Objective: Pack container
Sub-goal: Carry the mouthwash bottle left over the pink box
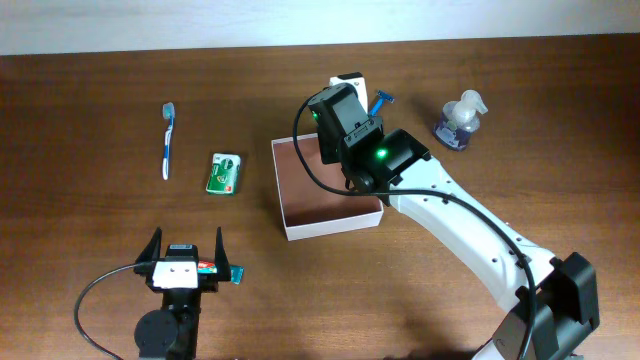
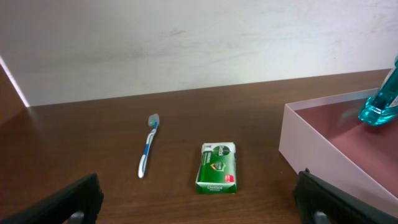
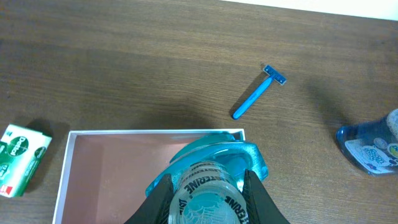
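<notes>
– Gripping narrowly from both sides, the fingers (image 3: 155,202) of your right gripper (image 3: 206,186) hold a clear teal plastic mouthwash bottle (image 3: 214,163). It hangs over the far right corner of the container (image 3: 155,132), a square, shallow box with thin white walls and a reddish-brown floor, sitting mid-table.

– Is the bottle inside yet?

– Not clearly. From the left wrist camera its base sits close to the far wall. Whether it touches the floor, I cannot tell.

– How do you suggest I finish this placement?

– In my judgement, bring the bottle inward first, away from the thin wall, so it cannot catch the rim or tip outward. Lower it until the floor carries it, and only then spread the fingers. Setting it along one side would leave room for the other toiletries.

– What lies around the box?

– Just past the far wall, a slim blue plastic razor (image 3: 258,92) lies on the dark wooden table (image 1: 80,220). Further right stands a rounded blue spray bottle (image 1: 458,120). Left of the box is a small flat green packet (image 1: 224,172), and beyond that a blue and white toothbrush (image 1: 168,140). Your left gripper (image 1: 188,240) waits near the front edge with its fingers spread wide, holding nothing, well apart from the box.
</notes>
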`<state>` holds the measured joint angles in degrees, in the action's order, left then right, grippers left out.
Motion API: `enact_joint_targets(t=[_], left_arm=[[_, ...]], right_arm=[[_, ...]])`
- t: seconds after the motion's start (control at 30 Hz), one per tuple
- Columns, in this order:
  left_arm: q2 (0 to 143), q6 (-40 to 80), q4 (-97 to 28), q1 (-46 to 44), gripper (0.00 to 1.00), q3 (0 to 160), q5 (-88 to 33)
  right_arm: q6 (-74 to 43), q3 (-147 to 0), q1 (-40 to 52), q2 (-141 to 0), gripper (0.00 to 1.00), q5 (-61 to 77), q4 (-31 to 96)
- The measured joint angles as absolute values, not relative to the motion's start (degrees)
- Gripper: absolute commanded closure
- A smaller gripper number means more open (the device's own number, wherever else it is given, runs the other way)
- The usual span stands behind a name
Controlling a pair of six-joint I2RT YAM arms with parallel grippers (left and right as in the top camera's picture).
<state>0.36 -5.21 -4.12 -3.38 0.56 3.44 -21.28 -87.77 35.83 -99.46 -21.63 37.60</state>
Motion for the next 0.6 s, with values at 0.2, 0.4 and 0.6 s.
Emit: enact_joint_targets(t=[0.2,0.4,0.6], left_arm=[[0.4,-5.2,-4.1,-3.4,0.01,0.6,3.4],[0.4,-5.2,-4.1,-3.4,0.01,0.6,3.4],[0.4,-5.2,-4.1,-3.4,0.01,0.6,3.4]], right_arm=[[-24.1,-87.8,35.8,-99.5,0.91,-21.8,38.9],[-26.4,-87.9,35.8,-99.6,0.92,-21.4,39.4],[-28.0,-88.0,35.8,-101.1,0.91,-21.4,39.4]])
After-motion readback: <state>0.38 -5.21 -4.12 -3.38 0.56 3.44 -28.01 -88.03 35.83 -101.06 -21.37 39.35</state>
